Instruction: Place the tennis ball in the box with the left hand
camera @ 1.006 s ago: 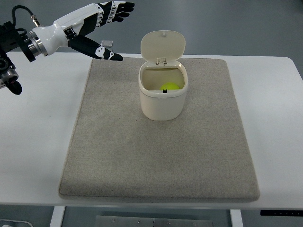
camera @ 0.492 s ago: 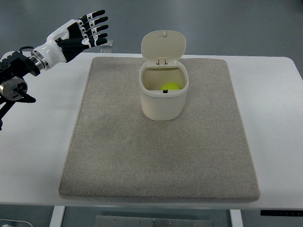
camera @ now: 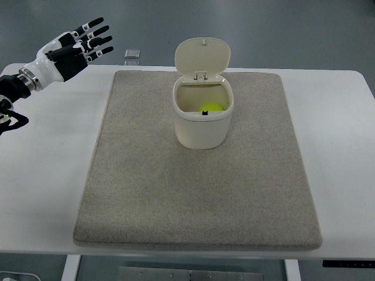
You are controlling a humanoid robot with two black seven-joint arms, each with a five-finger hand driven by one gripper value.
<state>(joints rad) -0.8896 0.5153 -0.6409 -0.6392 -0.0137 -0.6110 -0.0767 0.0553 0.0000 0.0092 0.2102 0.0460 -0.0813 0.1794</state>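
A cream box [camera: 201, 126] with its hinged lid [camera: 201, 54] standing open sits on the grey mat [camera: 193, 193], at the mat's far middle. A yellow-green tennis ball [camera: 211, 108] lies inside the box, partly hidden by the rim. My left hand [camera: 76, 47] is at the far left, above the white table and well away from the box. Its fingers are spread and it holds nothing. The right arm does not show.
The mat lies on a white table [camera: 340, 146]. A small flat silver object [camera: 132, 54] lies at the table's far edge, to the left of the box lid.
My left hand has drawn back leftward, away from the box, with its fingers still spread. The ball stays inside the box.
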